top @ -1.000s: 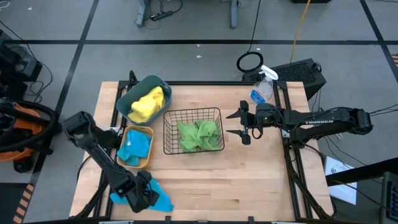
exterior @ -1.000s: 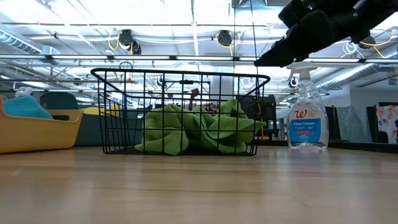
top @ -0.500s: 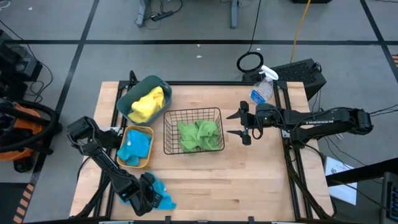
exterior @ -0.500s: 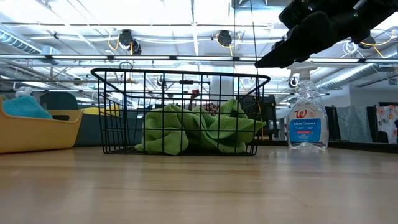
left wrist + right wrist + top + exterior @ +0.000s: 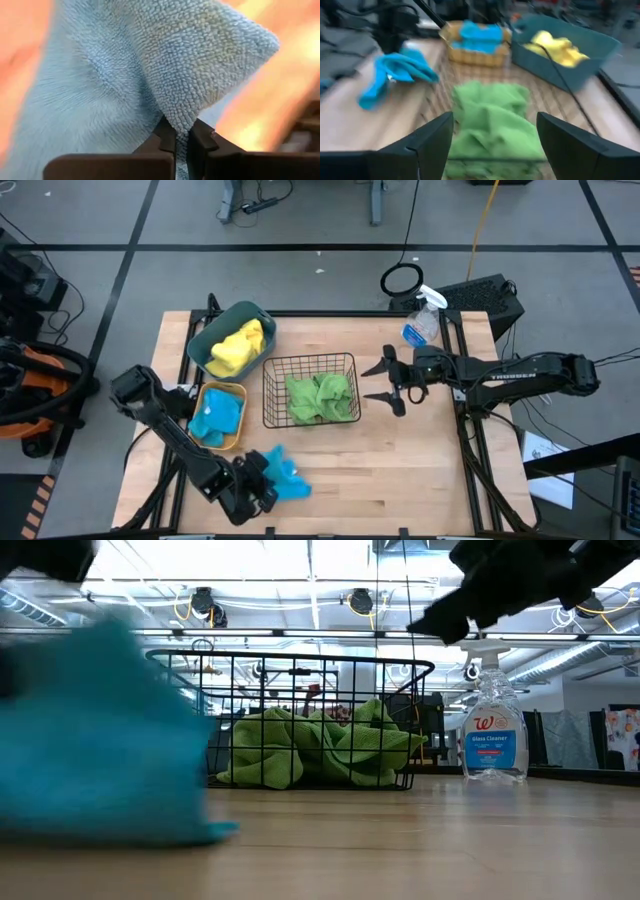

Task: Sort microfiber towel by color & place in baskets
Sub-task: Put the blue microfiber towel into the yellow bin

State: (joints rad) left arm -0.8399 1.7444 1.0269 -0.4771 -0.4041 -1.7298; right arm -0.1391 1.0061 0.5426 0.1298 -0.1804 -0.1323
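Note:
My left gripper (image 5: 266,483) is near the table's front edge, shut on a blue microfiber towel (image 5: 287,478), which fills the left wrist view (image 5: 150,75) and shows blurred in the low view (image 5: 100,740). The teal tub (image 5: 203,338) holds a yellow towel (image 5: 240,348). In the yellow bin (image 5: 241,392) lies another blue towel (image 5: 215,420). Green towels (image 5: 320,397) lie in the black wire basket (image 5: 310,358). My right gripper (image 5: 386,384) hovers open just right of the wire basket, above the table, with nothing between its fingers (image 5: 435,145). My left gripper pinches a bunched fold of the blue towel (image 5: 179,131) between its two fingertips, coming from the table's left. The towel spreads out ahead of the fingers and droops below them (image 5: 370,95). Whether its lower end touches the table, I cannot tell.
A clear spray bottle (image 5: 422,323) stands at the table's far right corner (image 5: 494,735). Bare wood lies in front of the wire basket and toward the right edge.
My left gripper has shut on the blue towel and moved toward the table's right edge along the front. The towel, which lay spread on the table, is now bunched and drawn along with the gripper, and has come into the low view.

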